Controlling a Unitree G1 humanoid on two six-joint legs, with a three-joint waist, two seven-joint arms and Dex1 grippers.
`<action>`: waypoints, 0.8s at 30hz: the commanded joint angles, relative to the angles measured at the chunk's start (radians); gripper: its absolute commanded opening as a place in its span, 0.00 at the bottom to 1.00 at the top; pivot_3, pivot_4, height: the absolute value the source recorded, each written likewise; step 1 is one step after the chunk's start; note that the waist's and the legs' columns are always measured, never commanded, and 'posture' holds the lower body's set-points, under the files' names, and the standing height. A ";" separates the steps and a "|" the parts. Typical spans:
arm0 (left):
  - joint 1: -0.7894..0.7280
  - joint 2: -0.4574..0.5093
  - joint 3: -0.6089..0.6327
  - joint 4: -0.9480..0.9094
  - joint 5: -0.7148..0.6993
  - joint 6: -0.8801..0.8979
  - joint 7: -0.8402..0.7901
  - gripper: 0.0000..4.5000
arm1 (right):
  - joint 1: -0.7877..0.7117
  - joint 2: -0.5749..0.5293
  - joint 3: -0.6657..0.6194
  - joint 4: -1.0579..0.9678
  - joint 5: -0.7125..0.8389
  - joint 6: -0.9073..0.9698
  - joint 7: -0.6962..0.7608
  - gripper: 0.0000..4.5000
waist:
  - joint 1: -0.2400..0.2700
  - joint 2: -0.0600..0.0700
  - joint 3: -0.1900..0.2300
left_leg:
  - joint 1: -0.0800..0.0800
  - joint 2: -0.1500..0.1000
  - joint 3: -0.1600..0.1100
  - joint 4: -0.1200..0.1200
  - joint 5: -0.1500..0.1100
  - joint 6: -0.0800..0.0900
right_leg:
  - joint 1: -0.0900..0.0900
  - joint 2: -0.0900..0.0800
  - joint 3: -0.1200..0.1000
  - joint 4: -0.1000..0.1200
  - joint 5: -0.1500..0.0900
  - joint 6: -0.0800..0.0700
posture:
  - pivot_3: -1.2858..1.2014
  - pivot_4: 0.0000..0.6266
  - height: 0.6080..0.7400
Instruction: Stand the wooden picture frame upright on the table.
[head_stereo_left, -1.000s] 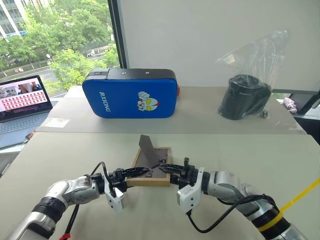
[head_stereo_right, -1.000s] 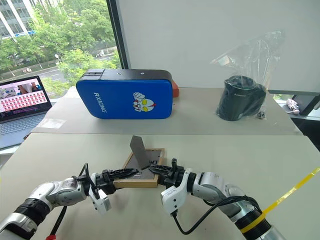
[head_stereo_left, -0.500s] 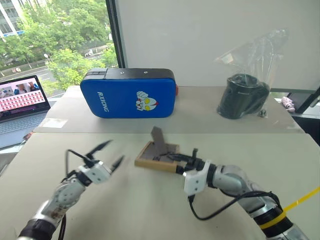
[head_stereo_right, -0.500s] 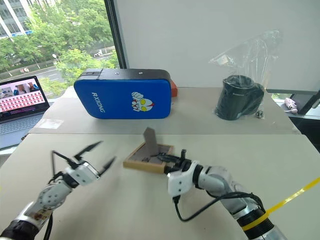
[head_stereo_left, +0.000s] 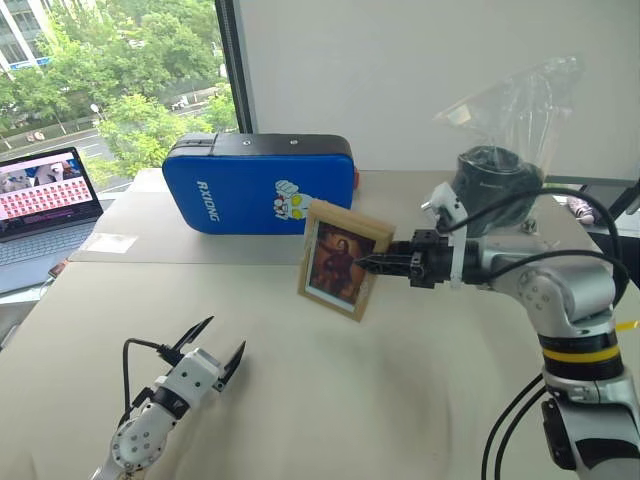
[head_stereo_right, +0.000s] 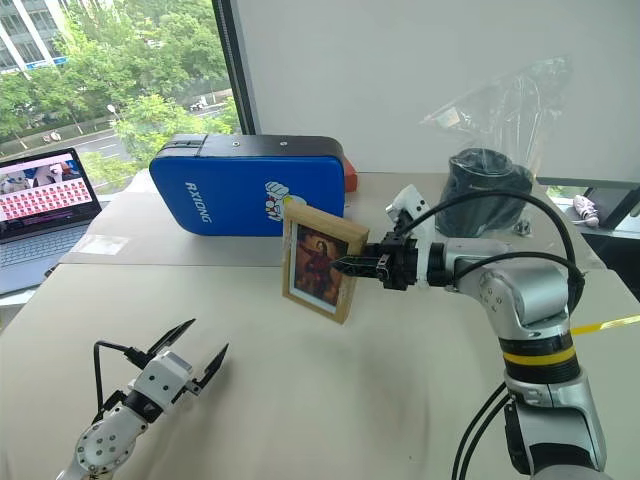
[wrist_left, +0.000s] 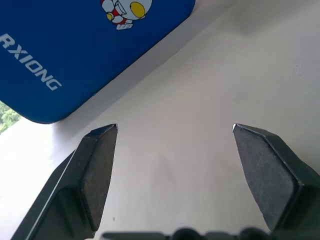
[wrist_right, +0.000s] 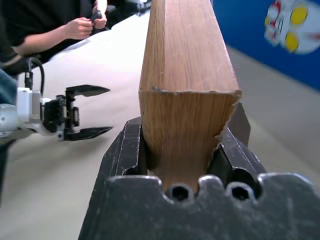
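Above the beige surface (head_stereo_left: 420, 390), the wooden picture frame (head_stereo_left: 341, 260) hangs upright and slightly tilted, its reddish picture and white mat facing the camera, in front of the large blue padded case (head_stereo_left: 260, 185). The right tool (head_stereo_left: 372, 264) is clamped on the frame's right-hand edge, one black finger on each face, as the right wrist view confirms with the wood seated between the two fingers. The frame's lower edge appears to be off the surface, though contact cannot be ruled out from these views. Risk one: the grip is on a single edge, so the frame could pivot or slip between the fingers as it is lowered. Risk two: the fold-out stand is hidden behind the frame; if it is not spread, the frame would likely fall flat on release. Risk three: a tilted set-down could tip it forward. The left tool (head_stereo_left: 213, 347) rests low, well apart from the frame, fingers spread and empty.
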 joint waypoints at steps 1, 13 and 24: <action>0.007 -0.019 0.003 -0.083 -0.011 0.014 -0.036 0.88 | 0.003 0.000 0.051 0.009 0.013 -0.001 0.051 0.27 | -0.001 0.000 0.000 | 0.000 0.000 0.000 0.000 0.000 0.000 | 0.000 0.000 0.000 0.000 0.000 0.000 | 0.52 0.24 1.00; 0.015 -0.035 0.007 -0.273 -0.214 0.225 -0.238 0.88 | 0.022 0.035 0.085 0.103 -0.030 -0.050 0.047 0.61 | -0.005 0.000 0.000 | 0.000 0.000 0.000 0.000 0.000 0.000 | 0.000 0.000 0.000 0.001 0.000 0.000 | 0.52 0.24 1.00; 0.037 -0.064 0.076 -0.265 -0.214 0.269 -0.218 0.88 | 0.148 -0.110 -0.117 -0.075 0.078 0.066 0.019 1.00 | 0.008 -0.001 0.001 | -0.001 0.000 0.000 0.000 0.000 0.000 | 0.000 0.000 0.000 -0.001 0.000 0.000 | 0.52 0.24 1.00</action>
